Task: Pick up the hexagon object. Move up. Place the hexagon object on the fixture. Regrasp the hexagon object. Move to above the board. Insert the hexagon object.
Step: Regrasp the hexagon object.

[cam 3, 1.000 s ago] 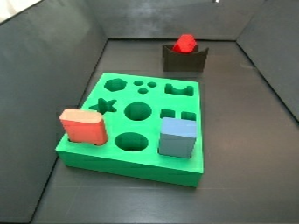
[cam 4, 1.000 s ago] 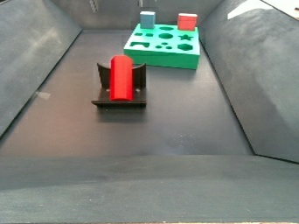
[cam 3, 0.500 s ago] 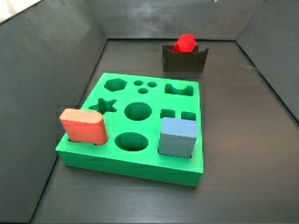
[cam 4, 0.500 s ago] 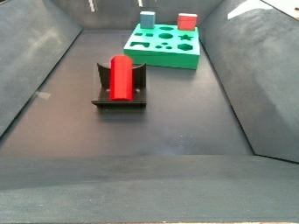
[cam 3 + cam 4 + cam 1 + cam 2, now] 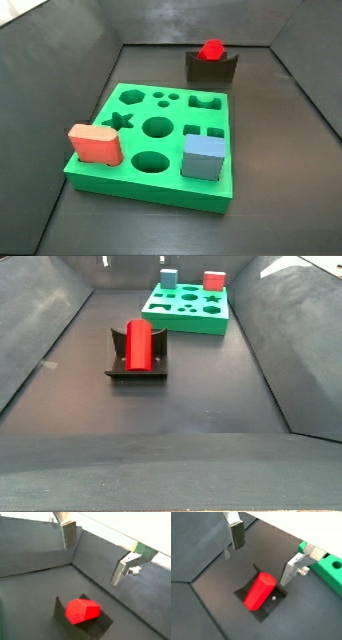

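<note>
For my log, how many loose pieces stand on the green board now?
2: a pink block and a blue cube, both at one edge. The red peg lies on the fixture, the open gripper above it.

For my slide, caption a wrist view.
Open gripper above the red hexagon object lying in the fixture.

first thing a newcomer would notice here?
The red hexagon peg lying in the notch of the dark fixture on the floor, alone and untouched. The gripper hangs above it in both wrist views, jaws wide apart with nothing between them. In front, the green board stands out, with a salmon block and a blue cube at its near edge in a side view.
</note>
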Motion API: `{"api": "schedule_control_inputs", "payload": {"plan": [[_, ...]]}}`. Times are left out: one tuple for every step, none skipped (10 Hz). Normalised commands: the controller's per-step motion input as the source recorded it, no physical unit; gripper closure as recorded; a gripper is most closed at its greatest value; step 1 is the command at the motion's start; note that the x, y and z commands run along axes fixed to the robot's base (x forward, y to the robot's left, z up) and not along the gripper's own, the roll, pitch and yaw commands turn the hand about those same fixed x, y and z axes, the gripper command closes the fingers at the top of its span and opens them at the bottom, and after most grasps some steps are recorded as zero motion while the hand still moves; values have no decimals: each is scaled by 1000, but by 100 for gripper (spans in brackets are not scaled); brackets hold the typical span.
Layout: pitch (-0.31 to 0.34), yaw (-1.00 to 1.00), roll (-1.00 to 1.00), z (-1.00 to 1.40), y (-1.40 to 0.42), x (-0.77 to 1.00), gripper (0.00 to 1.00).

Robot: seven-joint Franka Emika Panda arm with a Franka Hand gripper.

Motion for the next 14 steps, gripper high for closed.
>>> {"api": "schedule_control_inputs", "payload": {"plan": [[42,50,1000,-10,-24,52,0],[63,60,1000,-13,-28,73,0],[77,66,1000,-14,-31,82,0],[110,86,1000,-12,-35,90,0],[125,99,1000,-14,-37,93,0],[133,133,813,-17,-38,93,0],[126,142,685,-17,-42,92,0],[105,159,432,-20,-43,95,0],[87,163,289,-12,-28,92,0],[124,68,195,-1000,76,33,0],[103,71,180,-1000,76,32,0],[65,101,149,-1000,67,45,0],[42,118,115,-1000,61,54,0],[9,123,82,-1000,56,69,0]]}}
